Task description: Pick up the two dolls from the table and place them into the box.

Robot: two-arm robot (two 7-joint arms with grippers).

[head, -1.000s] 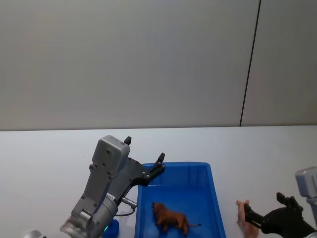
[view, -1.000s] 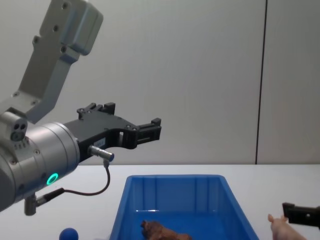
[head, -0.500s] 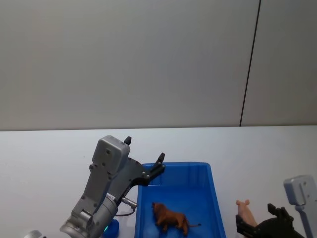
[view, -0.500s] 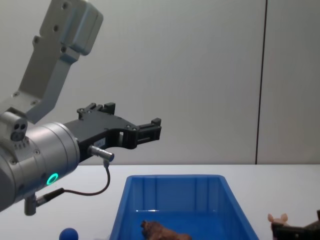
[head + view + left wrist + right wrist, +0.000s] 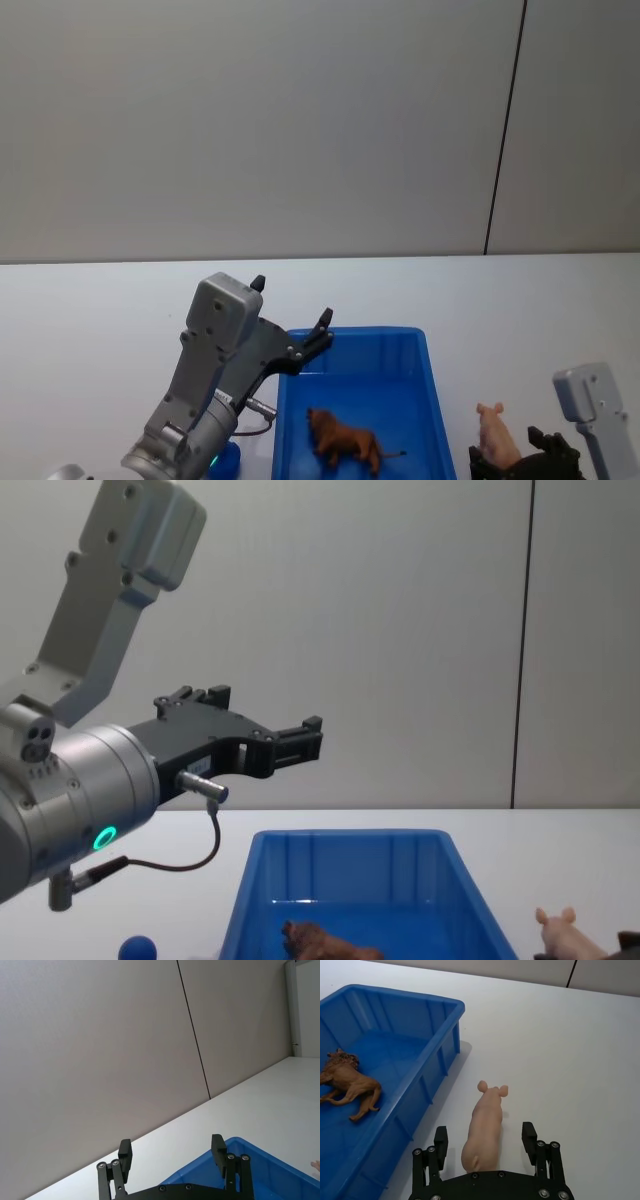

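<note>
The pale pink pig doll point(image 5: 494, 430) point(image 5: 484, 1127) point(image 5: 560, 932) lies on the white table point(image 5: 90, 320) just right of the blue box point(image 5: 360, 331) point(image 5: 410, 996) point(image 5: 350, 865). My right gripper point(image 5: 484, 1131) point(image 5: 510, 458) is open, one finger on each side of the pig's rear half, with gaps to both. The brown furry doll point(image 5: 342, 440) point(image 5: 347, 1082) point(image 5: 318, 941) lies on the box floor. My left gripper point(image 5: 292, 300) point(image 5: 265, 708) point(image 5: 171, 1143) hangs open and empty above the box's far left corner.
A small blue ball point(image 5: 137, 947) point(image 5: 228, 460) rests on the table left of the box, under my left arm. A plain grey wall stands behind the table. Bare tabletop point(image 5: 570, 1035) stretches beyond the pig.
My right gripper has drawn back and lower, from over the pig to straddling its rear. The pig has hardly shifted. The left arm and the brown doll have stayed still.
</note>
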